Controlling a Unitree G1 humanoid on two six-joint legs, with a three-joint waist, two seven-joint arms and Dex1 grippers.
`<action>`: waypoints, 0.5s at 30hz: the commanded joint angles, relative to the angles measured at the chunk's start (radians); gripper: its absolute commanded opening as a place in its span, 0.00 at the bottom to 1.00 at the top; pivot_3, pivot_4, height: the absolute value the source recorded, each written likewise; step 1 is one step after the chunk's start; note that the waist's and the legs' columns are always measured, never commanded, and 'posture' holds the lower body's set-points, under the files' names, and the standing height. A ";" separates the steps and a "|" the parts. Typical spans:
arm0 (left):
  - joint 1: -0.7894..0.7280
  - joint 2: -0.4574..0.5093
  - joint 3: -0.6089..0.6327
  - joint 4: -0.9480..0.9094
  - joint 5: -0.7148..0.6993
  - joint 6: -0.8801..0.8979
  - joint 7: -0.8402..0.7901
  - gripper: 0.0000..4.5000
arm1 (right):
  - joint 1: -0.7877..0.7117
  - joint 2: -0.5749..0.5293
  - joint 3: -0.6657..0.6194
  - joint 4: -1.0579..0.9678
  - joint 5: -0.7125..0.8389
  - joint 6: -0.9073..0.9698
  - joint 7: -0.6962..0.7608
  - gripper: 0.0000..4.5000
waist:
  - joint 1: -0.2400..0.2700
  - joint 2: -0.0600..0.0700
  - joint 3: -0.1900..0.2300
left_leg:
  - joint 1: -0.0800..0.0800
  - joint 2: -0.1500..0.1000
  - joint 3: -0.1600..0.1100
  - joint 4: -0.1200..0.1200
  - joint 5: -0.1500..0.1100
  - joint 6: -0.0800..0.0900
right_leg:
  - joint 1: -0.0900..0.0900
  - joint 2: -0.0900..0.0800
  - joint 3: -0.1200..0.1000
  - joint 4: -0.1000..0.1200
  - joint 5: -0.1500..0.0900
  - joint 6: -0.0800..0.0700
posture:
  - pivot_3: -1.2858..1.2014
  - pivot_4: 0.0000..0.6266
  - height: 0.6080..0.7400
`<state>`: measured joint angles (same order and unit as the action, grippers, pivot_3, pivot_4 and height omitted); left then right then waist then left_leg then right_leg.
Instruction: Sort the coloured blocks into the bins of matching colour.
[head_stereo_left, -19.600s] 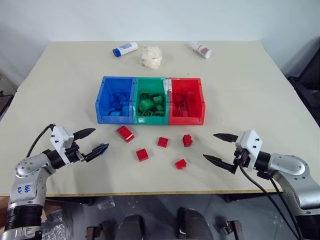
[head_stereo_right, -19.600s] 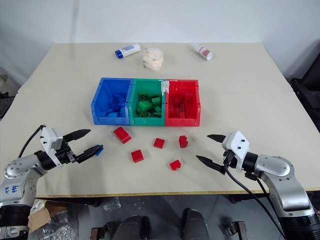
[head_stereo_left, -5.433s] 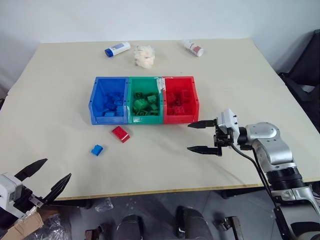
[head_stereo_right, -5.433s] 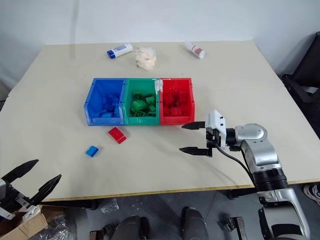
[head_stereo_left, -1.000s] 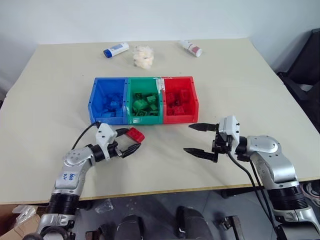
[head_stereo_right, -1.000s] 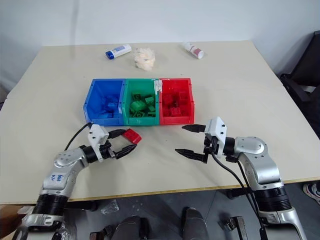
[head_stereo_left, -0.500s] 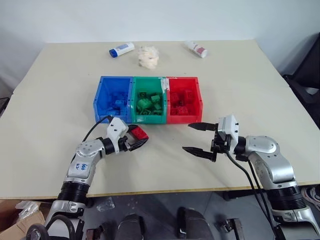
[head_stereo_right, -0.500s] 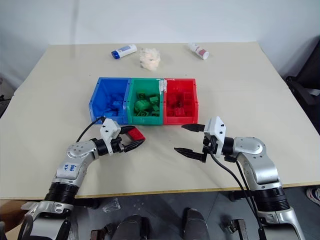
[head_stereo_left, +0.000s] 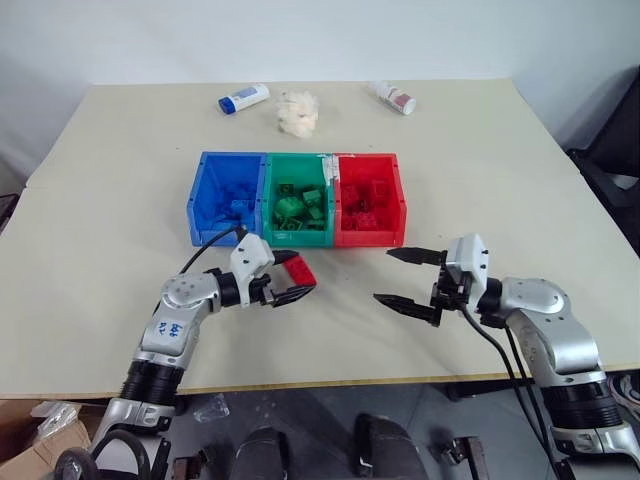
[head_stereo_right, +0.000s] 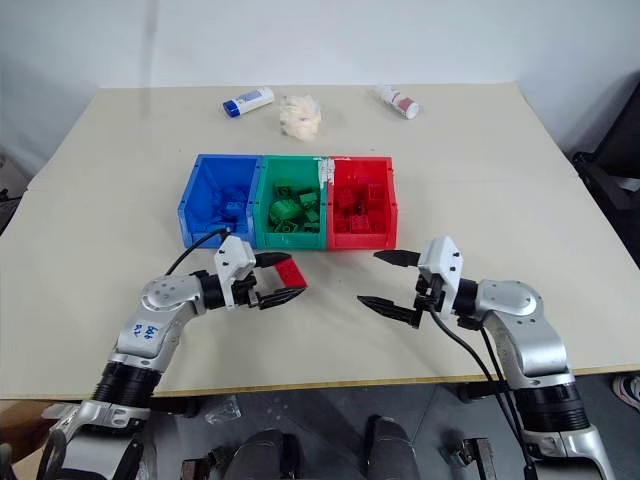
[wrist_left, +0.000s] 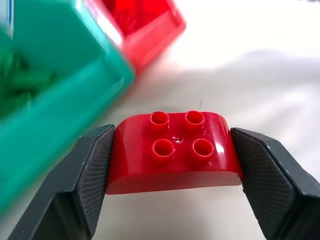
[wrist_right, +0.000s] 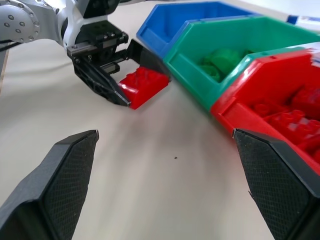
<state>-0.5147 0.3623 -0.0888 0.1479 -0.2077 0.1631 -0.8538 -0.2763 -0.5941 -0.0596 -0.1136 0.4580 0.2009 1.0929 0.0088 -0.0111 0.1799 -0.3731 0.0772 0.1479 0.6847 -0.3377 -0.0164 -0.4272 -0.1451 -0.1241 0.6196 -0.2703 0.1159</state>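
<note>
The left end effector (head_stereo_left: 296, 275) grips a red block (head_stereo_left: 301, 269) in front of the green bin (head_stereo_left: 300, 237). The right end effector (head_stereo_left: 408, 279) hangs wide open and empty, apparently just above the desk (head_stereo_left: 500, 170).

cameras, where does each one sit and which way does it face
Head stereo pair: looks forward and down at the table, the bins and both arms.
Left wrist: looks along the left gripper, shut on the red block, bins beyond.
Right wrist: looks along the open right gripper toward the bins and left gripper.
Shared: red block, bins.
</note>
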 joint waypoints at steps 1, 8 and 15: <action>-0.105 -0.055 -0.004 0.042 0.017 -0.066 0.049 0.76 | 0.036 -0.019 -0.073 -0.074 0.033 -0.005 -0.040 1.00 | 0.004 0.000 0.000 | 0.000 0.000 0.000 0.000 0.000 0.000 | 0.000 0.000 0.000 0.000 0.000 0.000 | 0.52 0.24 1.00; -0.286 -0.155 -0.010 0.246 0.039 -0.181 0.078 0.76 | 0.095 0.008 -0.177 -0.158 0.085 0.011 -0.164 1.00 | 0.003 0.000 0.000 | 0.000 -0.001 0.001 0.000 0.000 0.000 | 0.000 0.001 0.001 -0.002 0.001 0.001 | 0.52 0.24 1.00; -0.601 -0.275 0.012 0.761 0.109 -0.429 0.145 0.97 | 0.191 0.040 -0.209 -0.274 0.079 -0.007 -0.263 1.00 | 0.017 -0.002 0.001 | -0.004 -0.002 0.001 0.000 0.001 0.002 | 0.001 0.001 0.001 -0.011 0.002 0.003 | 0.52 0.24 1.00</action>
<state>-1.0793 0.0947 -0.0937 0.8433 -0.1126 -0.1993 -0.7312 -0.0924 -0.5582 -0.2431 -0.3321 0.5236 0.2159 0.8509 0.0259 -0.0126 0.1808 -0.3778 0.0749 0.1487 0.6845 -0.3375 -0.0136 -0.4265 -0.1441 -0.1232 0.6078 -0.2675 0.1199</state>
